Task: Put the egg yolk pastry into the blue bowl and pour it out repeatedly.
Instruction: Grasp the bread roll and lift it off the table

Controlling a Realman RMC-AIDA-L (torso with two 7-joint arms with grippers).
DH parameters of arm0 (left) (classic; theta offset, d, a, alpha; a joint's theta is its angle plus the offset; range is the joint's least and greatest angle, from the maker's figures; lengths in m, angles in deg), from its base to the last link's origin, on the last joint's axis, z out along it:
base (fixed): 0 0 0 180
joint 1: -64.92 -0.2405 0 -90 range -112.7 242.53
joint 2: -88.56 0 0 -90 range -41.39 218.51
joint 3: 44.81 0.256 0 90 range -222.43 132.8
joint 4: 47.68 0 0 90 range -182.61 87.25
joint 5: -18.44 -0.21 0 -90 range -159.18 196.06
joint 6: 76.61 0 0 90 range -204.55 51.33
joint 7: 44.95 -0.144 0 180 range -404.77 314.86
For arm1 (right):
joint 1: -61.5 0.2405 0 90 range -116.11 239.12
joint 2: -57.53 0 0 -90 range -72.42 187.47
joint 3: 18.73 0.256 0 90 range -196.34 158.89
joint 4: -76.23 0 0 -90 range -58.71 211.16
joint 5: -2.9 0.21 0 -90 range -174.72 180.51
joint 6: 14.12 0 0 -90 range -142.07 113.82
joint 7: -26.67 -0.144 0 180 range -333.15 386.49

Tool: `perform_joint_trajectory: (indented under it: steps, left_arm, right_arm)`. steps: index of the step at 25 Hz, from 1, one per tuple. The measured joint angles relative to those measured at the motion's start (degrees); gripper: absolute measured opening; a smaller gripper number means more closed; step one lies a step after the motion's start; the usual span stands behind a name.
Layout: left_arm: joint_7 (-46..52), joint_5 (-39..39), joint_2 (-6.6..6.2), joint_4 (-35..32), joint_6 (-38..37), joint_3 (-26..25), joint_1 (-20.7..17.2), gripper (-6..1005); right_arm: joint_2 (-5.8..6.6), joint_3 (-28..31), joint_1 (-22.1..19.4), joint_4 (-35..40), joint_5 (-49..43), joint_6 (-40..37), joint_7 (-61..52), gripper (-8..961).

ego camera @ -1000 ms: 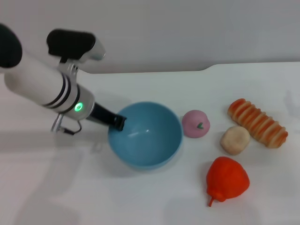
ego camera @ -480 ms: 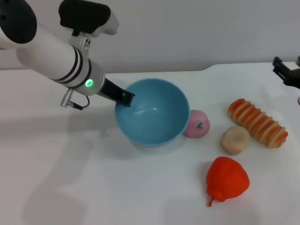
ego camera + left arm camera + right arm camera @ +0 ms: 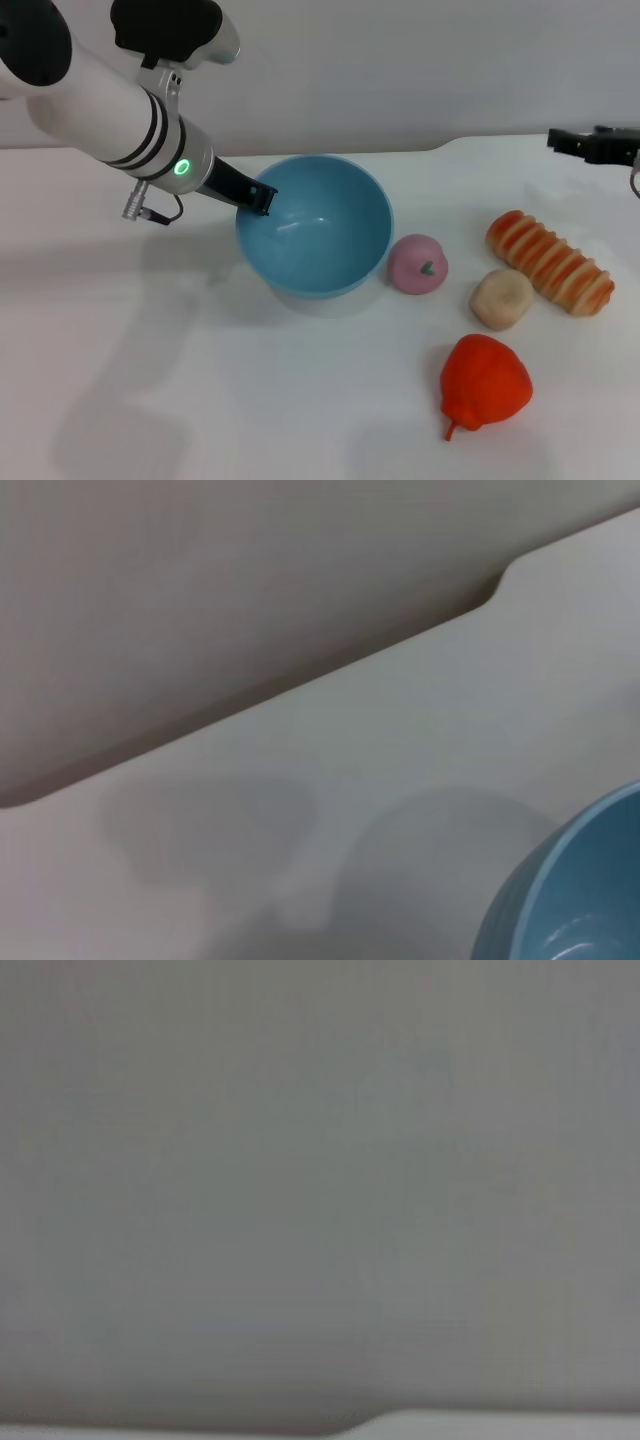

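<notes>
"What was the left gripper [image 3: 262,198] doing?"

"It was pinched shut on the far-left rim of the blue bowl [image 3: 318,232], holding it tipped, mouth towards the pastry side, and apparently a little clear of the worktop [image 3: 200,400]. I'd say that was to keep it ready for loading. The bowl looked empty."

"And the egg yolk pastry [image 3: 502,298]?"

"On the worktop towards its right edge, untouched, just beside the striped roll [image 3: 550,262], with the pink ball [image 3: 418,264] between it and the bowl and a red pepper [image 3: 486,383] nearer the front."

"The right gripper [image 3: 590,145]?"

"High at the far right edge, well apart from the pastry; whether open or closed, I couldn't tell."
</notes>
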Motion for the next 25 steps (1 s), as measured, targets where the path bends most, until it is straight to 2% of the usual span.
perform_joint_trajectory:
  steps: [6, 9, 12, 15, 20, 25]
  left_arm:
    - [0.0, 0.0, -0.03, -0.2, -0.2, -0.1, 0.2, -1]
    - [0.0, 0.0, -0.04, -0.2, -0.3, -0.1, 0.4, 0]
    - [0.0, 0.0, -0.03, -0.2, -0.6, -0.1, 0.5, 0]
    - [0.0, 0.0, 0.00, -0.2, -0.9, -0.1, 0.6, 0]
    - [0.0, 0.0, 0.11, -0.2, -1.0, -0.2, 0.6, 0]
    - [0.1, 0.0, 0.20, -0.3, -1.0, -0.3, 0.6, 0]
  right_arm:
    - [0.40, 2.1, 3.0, 7.4, -14.1, -10.9, -18.1, 687]
    - [1.18, 5.1, 5.6, 9.6, -19.9, -18.1, -25.6, 687]
    - [2.27, 6.8, 9.1, 9.7, -27.4, -23.8, -30.4, 687]
    - [2.54, 7.0, 11.7, 9.7, -32.6, -28.4, -32.2, 687]
    - [2.48, 6.6, 13.2, 9.5, -32.9, -32.1, -33.3, 688]
    - [1.50, 4.2, 14.7, 6.1, -33.2, -32.4, -34.1, 688]
